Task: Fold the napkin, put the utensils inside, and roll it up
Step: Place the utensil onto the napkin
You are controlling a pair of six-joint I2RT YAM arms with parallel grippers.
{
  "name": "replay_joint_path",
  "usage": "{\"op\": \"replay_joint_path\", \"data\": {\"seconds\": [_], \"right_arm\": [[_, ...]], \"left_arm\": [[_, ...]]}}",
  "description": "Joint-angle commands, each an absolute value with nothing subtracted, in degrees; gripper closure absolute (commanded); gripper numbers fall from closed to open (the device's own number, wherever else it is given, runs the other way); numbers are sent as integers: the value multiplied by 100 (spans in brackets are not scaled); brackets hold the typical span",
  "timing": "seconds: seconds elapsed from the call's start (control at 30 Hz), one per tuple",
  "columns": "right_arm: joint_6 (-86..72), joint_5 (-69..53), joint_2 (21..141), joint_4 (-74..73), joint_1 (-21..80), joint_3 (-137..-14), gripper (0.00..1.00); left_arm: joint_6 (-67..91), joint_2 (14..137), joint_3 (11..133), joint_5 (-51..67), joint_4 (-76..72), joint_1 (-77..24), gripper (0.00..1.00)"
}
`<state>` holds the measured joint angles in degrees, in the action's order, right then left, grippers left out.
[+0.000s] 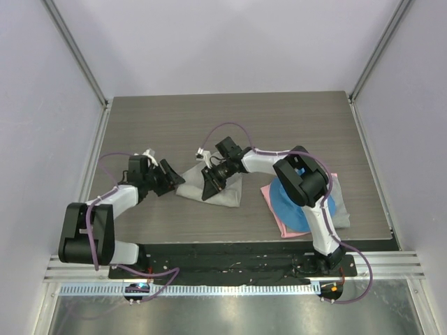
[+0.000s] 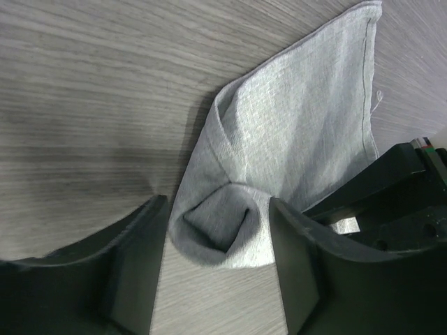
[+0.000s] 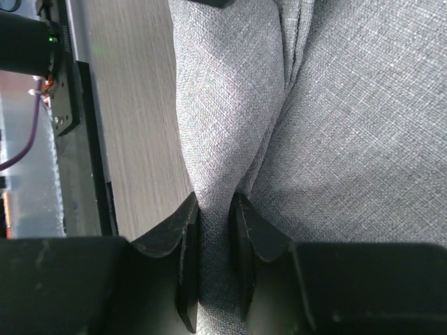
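Could unroll if tugged, with right tool (image 3: 215,209) pinching napkin (image 3: 349,139), left tool (image 2: 218,216) spread at 9 o'clock.

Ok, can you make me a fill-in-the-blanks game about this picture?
The right gripper is shut on a fold of the ___ napkin.
The left gripper, either side of the napkin's rolled end, is ___.
Under the blue cloth lies a second cloth, coloured ___.
Missing words: grey; open; pink.
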<state>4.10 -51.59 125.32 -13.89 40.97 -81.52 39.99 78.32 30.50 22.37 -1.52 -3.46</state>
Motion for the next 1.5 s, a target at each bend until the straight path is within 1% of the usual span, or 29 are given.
{"op": "replay_joint_path", "data": {"seconds": [0.0,0.03,0.07,0.13,0.17,0.2,0.23,0.3,0.33,0.37,0.43,0.47,0.53,0.57,0.6,0.63,0.7,0.8,0.93,0.97,1.03,1.07,1.23,1.47], "right_arm": [[413,-5071,12929,-2092,4131,-8200,73],[413,-5063,12937,-2118,4122,-8209,74],[404,-5036,12955,-2109,4113,-8226,73],[387,-5001,12964,-2118,4096,-8244,73],[369,-4966,12955,-2127,4087,-8270,73],[360,-4914,12946,-2118,4078,-8288,73],[317,-4852,12946,-2118,4052,-8305,73],[281,-4668,12876,-2127,4025,-8367,73],[273,-4615,12832,-2118,3999,-8385,72],[255,-4527,12780,-2109,4008,-8411,68],[246,-4238,12509,-2092,4008,-8411,65],[237,-4115,12394,-2074,3999,-8402,62],[237,-3721,11991,-2031,4008,-8376,59],[220,-3570,11832,-1978,3999,-8324,56],[202,-3386,11673,-1908,3999,-8262,50],[202,-3053,11341,-1733,4016,-8210,48],[141,-2473,10997,-1434,4069,-7885,43],[455,-1593,10311,-574,4332,-7235,36],[1150,-608,9993,-273,4947,-6760,33],[1264,-241,10019,-264,5079,-6733,32],[1564,-36,10116,-290,5413,-6741,30],[1625,252,10238,-299,5501,-6759,30],[1880,422,10555,-246,5783,-6873,28],[2030,273,10881,-325,5810,-7031,29]], "left_arm": [[3929,8067,3015,2408,-931,-343,43],[3929,8129,3015,2452,-984,-351,45],[3929,8182,3006,2478,-1045,-343,50],[3955,8349,2997,2592,-1107,-351,58],[3972,8393,2980,2654,-1177,-352,65],[3973,8446,2962,2689,-1204,-343,69],[3990,8507,2936,2733,-1222,-343,78],[3999,8560,2909,2725,-1239,-343,87],[3999,8595,2909,2716,-1231,-343,91],[3999,8622,2927,2698,-1204,-343,100],[3999,8701,2979,2716,-1125,-343,100],[3990,8762,3032,2768,-1116,-343,100],[3990,8815,3085,2786,-1020,-343,100],[3990,8859,3120,2812,-993,-343,100],[3990,8877,3138,2821,-976,-343,100],[3990,8877,3146,2821,-932,-343,100],[3999,8903,3181,2821,-888,-352,100],[4017,8956,3313,2821,-739,-343,100],[4043,8983,3436,2830,-510,-343,100],[4043,8982,3437,2821,-492,-343,100],[4052,8974,3454,2813,-440,-351,100],[4052,8982,3454,2804,-431,-343,100],[4052,8974,3454,2830,-404,-343,100],[4052,8965,3480,2821,-352,-343,100]]}}
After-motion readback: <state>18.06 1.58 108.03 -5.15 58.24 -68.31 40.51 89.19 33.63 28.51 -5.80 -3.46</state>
